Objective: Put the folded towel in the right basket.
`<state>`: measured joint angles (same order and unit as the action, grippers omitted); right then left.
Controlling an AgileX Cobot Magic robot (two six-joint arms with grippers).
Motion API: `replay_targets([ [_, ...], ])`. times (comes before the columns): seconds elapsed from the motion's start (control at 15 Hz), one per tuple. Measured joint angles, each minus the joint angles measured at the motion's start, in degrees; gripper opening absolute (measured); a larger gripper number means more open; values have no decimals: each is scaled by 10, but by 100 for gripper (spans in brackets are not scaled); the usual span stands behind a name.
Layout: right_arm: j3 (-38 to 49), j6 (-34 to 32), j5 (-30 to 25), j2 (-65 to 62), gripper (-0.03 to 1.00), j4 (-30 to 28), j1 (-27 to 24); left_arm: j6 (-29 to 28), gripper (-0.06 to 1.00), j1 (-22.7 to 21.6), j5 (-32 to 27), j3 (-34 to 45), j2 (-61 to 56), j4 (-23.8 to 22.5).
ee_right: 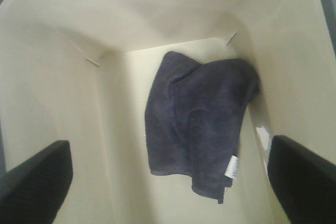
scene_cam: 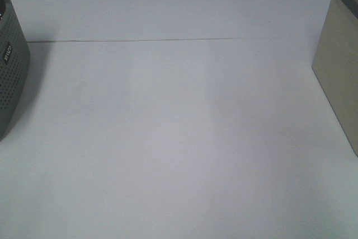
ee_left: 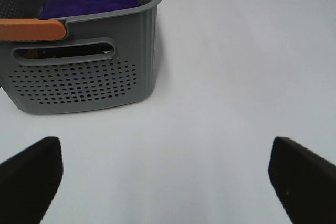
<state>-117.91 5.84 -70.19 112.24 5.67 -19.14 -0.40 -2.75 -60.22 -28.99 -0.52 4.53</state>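
Note:
In the right wrist view a dark navy folded towel [ee_right: 197, 124] lies on the floor of the beige right basket [ee_right: 58, 93], one edge resting up against a wall. My right gripper [ee_right: 168, 182] is open and empty above it, looking down into the basket. The beige basket [scene_cam: 338, 65] stands at the right edge of the exterior view. My left gripper [ee_left: 168, 182] is open and empty over the white table, a little way from the grey perforated basket [ee_left: 84, 77]. Neither arm shows in the exterior view.
The grey basket [scene_cam: 11, 65] stands at the left edge of the white table [scene_cam: 179, 138]. It holds blue-purple cloth [ee_left: 86, 1] and has an orange handle [ee_left: 31, 29]. A thin seam line [scene_cam: 168, 40] crosses the table at the back.

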Motion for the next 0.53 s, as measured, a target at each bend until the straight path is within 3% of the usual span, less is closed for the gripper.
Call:
replay_targets([
  [0.2, 18, -32, 2, -25, 98, -17, 60, 0, 99, 0, 0, 0, 0, 0],
  [0.33, 75, -58, 5, -80, 98, -64, 121, 0, 99, 0, 0, 0, 0, 0],
  [0.53, 297, -82, 23, -238, 98, -88, 144, 0, 99, 0, 0, 0, 0, 0],
])
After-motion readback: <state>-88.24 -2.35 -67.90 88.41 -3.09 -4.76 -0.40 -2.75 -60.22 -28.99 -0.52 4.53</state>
